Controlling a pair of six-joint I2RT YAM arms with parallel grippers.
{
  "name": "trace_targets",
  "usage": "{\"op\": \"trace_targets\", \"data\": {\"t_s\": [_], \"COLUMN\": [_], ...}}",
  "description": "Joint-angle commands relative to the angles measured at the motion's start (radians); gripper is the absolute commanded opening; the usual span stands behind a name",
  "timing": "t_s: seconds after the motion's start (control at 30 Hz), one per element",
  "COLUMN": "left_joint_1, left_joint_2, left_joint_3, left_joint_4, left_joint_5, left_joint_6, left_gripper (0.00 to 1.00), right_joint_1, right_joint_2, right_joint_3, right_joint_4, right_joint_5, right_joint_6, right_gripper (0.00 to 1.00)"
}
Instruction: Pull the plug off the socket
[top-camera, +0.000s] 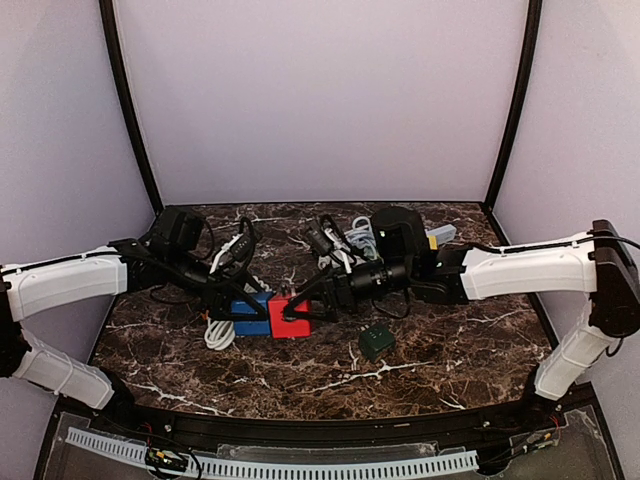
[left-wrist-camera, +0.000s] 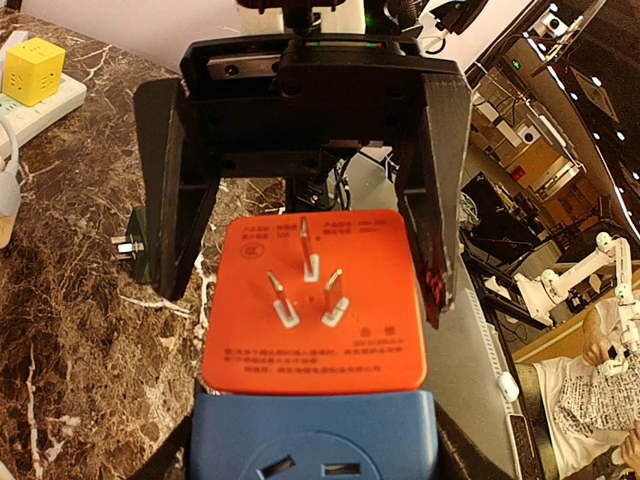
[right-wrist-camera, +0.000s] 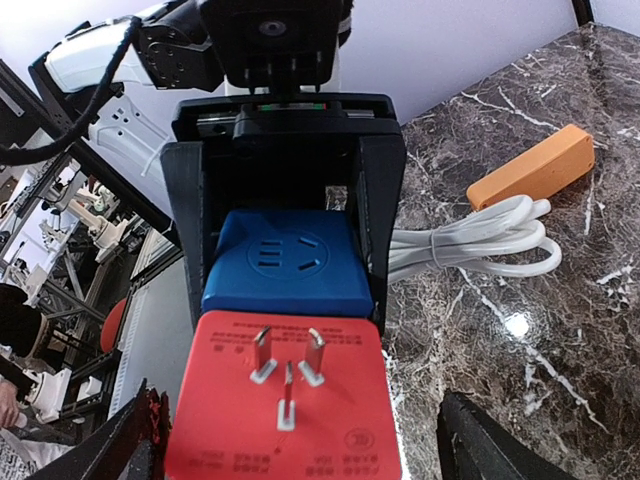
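Top external: red square plug block (top-camera: 289, 323) lies touching the blue socket cube (top-camera: 252, 314), mid-table between both arms. Right wrist: left gripper (right-wrist-camera: 285, 300) clamped on the blue cube's sides. Left wrist: right gripper (left-wrist-camera: 305, 300) straddles the red block, jaws wide, a gap showing on one side; three prongs face up. Surface: dark brown white-veined marble tabletop (top-camera: 450, 370), carrying a coiled white cable (top-camera: 218, 333) and a small dark green adapter (top-camera: 376, 342). Pale lilac walls (top-camera: 320, 90).
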Motion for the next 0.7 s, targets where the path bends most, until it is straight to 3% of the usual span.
{"op": "trace_targets", "data": {"t_s": [0.0,0.4,0.5,0.67], "left_joint_1": [-0.009,-0.009,-0.009,-0.008], "left_joint_2": [-0.033,-0.056,-0.053,-0.048], "left_joint_3": [0.033,0.017,0.016,0.016], "left_joint_4": [0.056,0.095,0.100,0.102], "left_joint_5": [0.072,0.055,0.054,0.048], "left_joint_6": [0.002,-0.006,-0.010,-0.012], "left_gripper": [0.01,0.01,0.01,0.01], "right_joint_1": [0.025,0.028,0.029,0.027], "right_joint_2": [0.053,0.093,0.093,0.083], "right_joint_3": [0.061,0.048,0.045,0.048], "right_joint_4": [0.010,0.097,0.101,0.090], "right_joint_5": [-0.022,-0.121,-0.130,-0.121], "right_joint_6": [-0.005,0.072,0.076,0.077], "right_gripper": [0.85,0.66,0.51,0.17]}}
